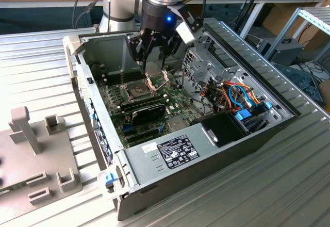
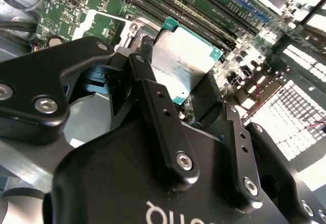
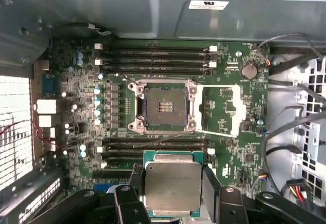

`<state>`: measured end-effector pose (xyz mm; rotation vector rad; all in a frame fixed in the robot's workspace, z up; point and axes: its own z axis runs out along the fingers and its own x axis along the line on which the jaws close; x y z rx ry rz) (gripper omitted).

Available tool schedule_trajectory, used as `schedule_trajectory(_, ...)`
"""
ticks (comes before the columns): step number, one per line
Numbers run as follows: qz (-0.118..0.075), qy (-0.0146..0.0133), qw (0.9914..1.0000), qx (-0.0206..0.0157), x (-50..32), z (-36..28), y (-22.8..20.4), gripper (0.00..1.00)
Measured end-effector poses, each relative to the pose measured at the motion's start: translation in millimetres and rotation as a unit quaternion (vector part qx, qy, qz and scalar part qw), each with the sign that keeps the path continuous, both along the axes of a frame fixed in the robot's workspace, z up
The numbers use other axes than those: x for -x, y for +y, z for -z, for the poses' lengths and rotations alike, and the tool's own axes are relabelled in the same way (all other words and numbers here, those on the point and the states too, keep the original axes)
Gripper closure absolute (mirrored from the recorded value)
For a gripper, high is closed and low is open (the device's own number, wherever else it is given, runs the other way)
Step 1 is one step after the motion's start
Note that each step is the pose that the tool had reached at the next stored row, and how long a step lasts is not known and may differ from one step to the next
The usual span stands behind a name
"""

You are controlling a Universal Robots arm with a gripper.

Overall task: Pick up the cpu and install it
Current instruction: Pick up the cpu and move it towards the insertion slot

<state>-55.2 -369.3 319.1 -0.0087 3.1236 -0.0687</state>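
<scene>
In the first wrist view, the gripper (image 3: 173, 193) pinches the cpu (image 3: 172, 183) by two opposite edges. One dark finger (image 3: 210, 187) presses against each side, the chip's dull silvery top faces the camera, and its green rim shows around the metal. The cpu is held off the green motherboard (image 3: 239, 147), showing in front of a bank of black memory slots (image 3: 153, 145) and just beside the dark square socket (image 3: 164, 107), which lies uncovered with its contact field exposed. The socket's shiny metal frame (image 3: 224, 109) stands hinged open beside it, and a second row of memory slots (image 3: 153, 57) runs on the socket's other side, near the grey wall of the computer case (image 3: 153, 15). A round coin battery (image 3: 248, 71) sits on the board near one corner. In the second wrist view the chip appears at a slant between the black finger links, its metal lid catching the light. In the exterior view, the arm reaches down into the open case, which lies on its side on a ribbed metal table (image 1: 289, 185), and the gripper hangs low over the socket area. Orange and blue cables (image 1: 234, 95) bundle at the exterior view's right of the board. A grey plastic fixture (image 1: 36, 144) rests on the table at the exterior view's left, well apart from the case.
</scene>
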Motion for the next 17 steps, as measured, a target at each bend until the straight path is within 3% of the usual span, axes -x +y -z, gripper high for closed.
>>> schedule_trajectory(10,0.0,0.0,1.0,0.0,0.0,4.1,1.7,0.45)
schedule_trajectory(13,0.0,0.0,1.0,0.0,0.0,7.2,6.2,0.45)
schedule_trajectory(17,0.0,0.0,1.0,-0.0009,0.0,14.2,9.0,0.45)
